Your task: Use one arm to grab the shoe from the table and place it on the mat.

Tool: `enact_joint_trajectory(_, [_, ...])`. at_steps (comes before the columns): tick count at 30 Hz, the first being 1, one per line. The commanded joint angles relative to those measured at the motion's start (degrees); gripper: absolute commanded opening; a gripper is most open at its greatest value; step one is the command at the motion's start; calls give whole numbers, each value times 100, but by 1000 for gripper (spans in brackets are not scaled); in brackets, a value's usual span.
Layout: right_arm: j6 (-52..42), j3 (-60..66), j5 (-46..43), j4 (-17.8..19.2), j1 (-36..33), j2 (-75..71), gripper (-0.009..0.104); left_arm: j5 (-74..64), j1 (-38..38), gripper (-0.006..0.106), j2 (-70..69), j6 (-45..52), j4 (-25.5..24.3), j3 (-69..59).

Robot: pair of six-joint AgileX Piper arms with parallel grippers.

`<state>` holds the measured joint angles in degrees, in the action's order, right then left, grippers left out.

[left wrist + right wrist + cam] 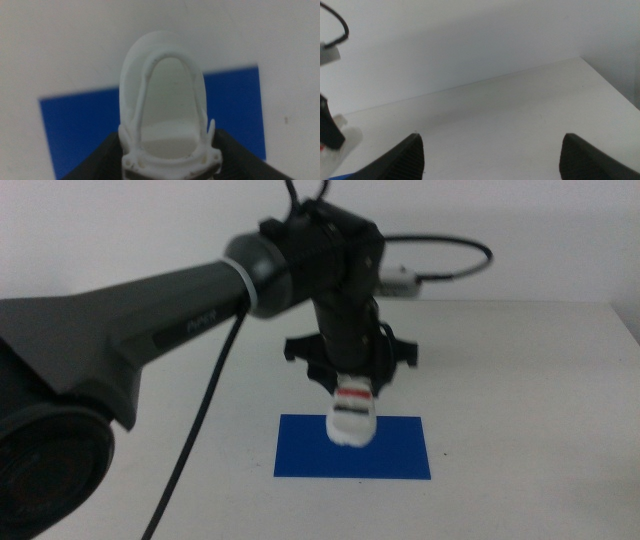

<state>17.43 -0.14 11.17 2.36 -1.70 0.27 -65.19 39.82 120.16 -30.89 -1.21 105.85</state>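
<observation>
While the wide white tabletop (540, 400) lay smooth and plain, the glossy dark arm (150, 330) reached in from the left and blocked the surface behind it. Below it lay the thin bright-blue mat (400, 452). The left gripper (352, 385) was clamped on the small white shoe (351, 418), whose toe hung above the mat. Only the left wrist view showed its hollow inside (167, 100). The right gripper (490, 157) waited, gaping wide, holding nothing.
</observation>
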Motion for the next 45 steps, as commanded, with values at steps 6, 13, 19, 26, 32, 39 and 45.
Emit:
enact_joint_trajectory(6, [-20, 14, -47, 42, -10, -27, 79, 318, 302, -2, -284, 1475, -52, -453])
enact_joint_trajectory(13, [-20, 14, -47, 42, -10, -27, 79, -299, 302, -2, -113, 7039, 335, -461])
enact_joint_trajectory(19, [-20, 14, -47, 42, -10, -27, 79, -477, 242, -2, 61, 9044, 492, -461])
enact_joint_trajectory(26, [-20, 14, -47, 42, -10, -27, 79, -160, -267, -2, 161, 8956, 1582, -461])
enact_joint_trajectory(32, [-20, 14, -47, 42, -10, -27, 79, 164, -427, 0, 183, 9053, 1768, -461])
enact_joint_trajectory(39, [-20, 14, -47, 42, -10, -27, 79, 185, -427, 18, 295, 9216, 1771, -461])
enact_joint_trajectory(45, [-20, 14, -47, 42, -10, -27, 79, 298, -427, 60, 343, 9257, 1759, -461])
